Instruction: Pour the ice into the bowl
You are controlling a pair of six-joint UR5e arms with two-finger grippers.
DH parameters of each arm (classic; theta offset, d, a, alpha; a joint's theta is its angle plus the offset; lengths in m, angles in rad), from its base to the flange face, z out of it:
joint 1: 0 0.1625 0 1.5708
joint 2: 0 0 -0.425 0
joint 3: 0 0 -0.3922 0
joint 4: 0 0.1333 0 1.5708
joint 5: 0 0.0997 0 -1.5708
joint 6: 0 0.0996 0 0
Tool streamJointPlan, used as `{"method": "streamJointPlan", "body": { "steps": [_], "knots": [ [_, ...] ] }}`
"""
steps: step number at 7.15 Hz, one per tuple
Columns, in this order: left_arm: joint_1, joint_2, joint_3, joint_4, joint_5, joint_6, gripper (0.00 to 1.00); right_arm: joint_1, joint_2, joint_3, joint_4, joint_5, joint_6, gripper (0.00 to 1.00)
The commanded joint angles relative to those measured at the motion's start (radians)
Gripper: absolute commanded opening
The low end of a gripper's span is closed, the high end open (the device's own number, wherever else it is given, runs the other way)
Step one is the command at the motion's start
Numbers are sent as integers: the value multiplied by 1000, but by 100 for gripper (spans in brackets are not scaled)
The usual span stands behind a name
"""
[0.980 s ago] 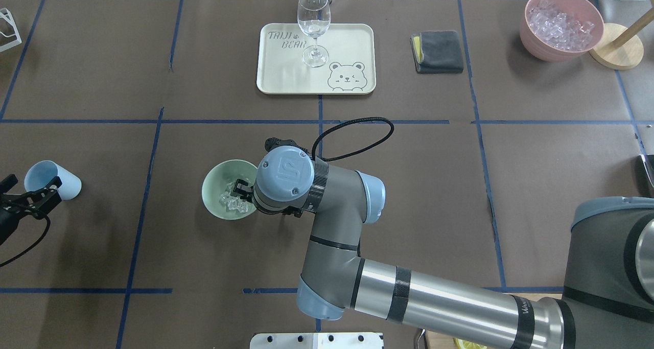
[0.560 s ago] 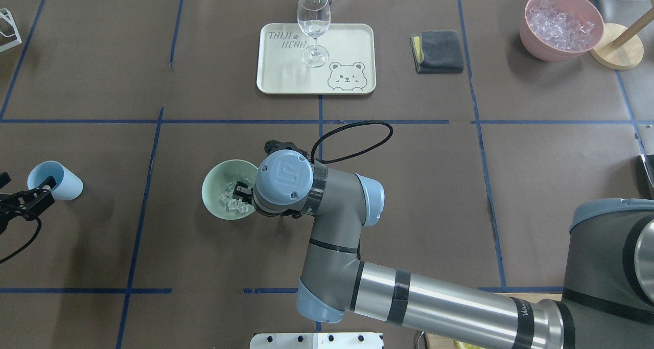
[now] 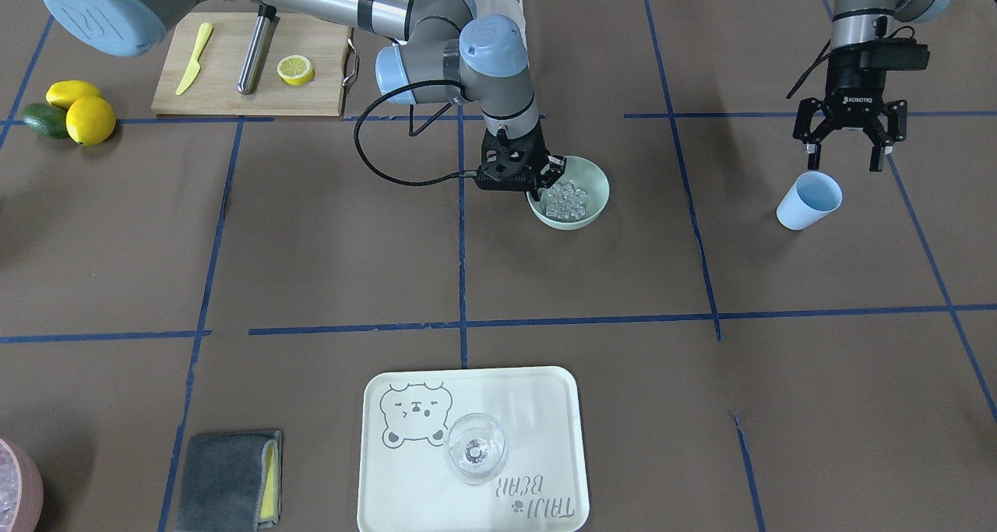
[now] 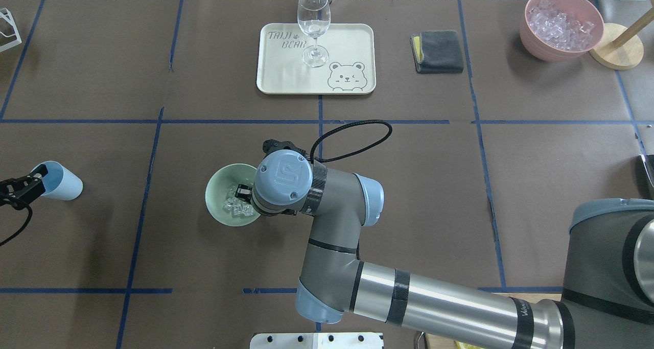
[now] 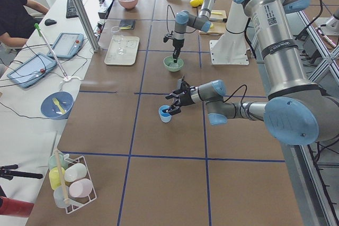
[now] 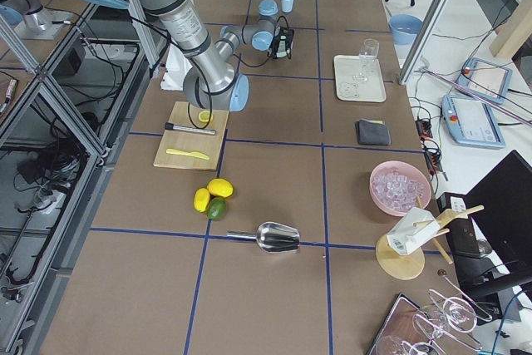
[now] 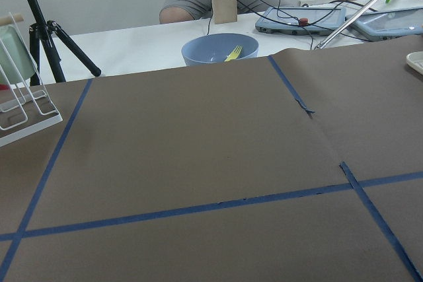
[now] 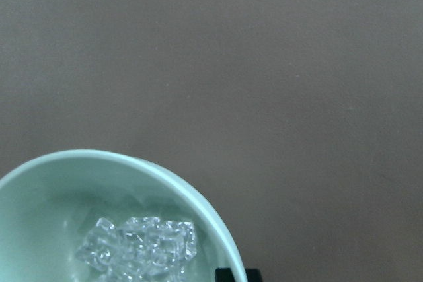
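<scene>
The pale mint-green bowl (image 3: 596,197) sits near the table's middle and holds a handful of clear ice cubes (image 3: 565,197). My right gripper (image 3: 539,180) is shut on the bowl's rim on its right side. The overhead view shows the bowl (image 4: 217,195), the ice (image 4: 235,205) and the right wrist over the rim. The right wrist view shows the rim (image 8: 198,203) and the ice (image 8: 139,246). The light blue cup (image 3: 810,199) stands upright and empty. My left gripper (image 3: 843,162) is open and empty, above and just behind the cup.
A cream tray (image 4: 352,37) with a wine glass (image 4: 313,27) lies at the far side. A grey cloth (image 4: 437,51) and a pink container of ice (image 4: 531,37) are at the far right. A cutting board (image 3: 226,72) with knife and lemon is near my base.
My left gripper has lifted up, away from the blue cup, which stays on the table. My right gripper and the bowl have shifted slightly toward me.
</scene>
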Motion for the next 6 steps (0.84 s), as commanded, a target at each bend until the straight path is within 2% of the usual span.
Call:
{"method": "streamJointPlan", "body": {
  "steps": [1,2,3,5,6],
  "knots": [
    [-49,1,-23,0,-44,43,100,1,-1,13,4,0,-15,0],
    [-92,1,-43,0,-91,92,100,15,-1,48,3,8,-15,0],
    [-185,0,-69,-2,-219,193,100,27,-4,90,-5,11,-14,0],
    [-403,-29,-60,12,-558,434,100,65,-22,139,-13,44,-14,0],
    [-497,-92,-64,138,-660,536,100,99,-52,197,-57,64,-15,0]
  ]
}}
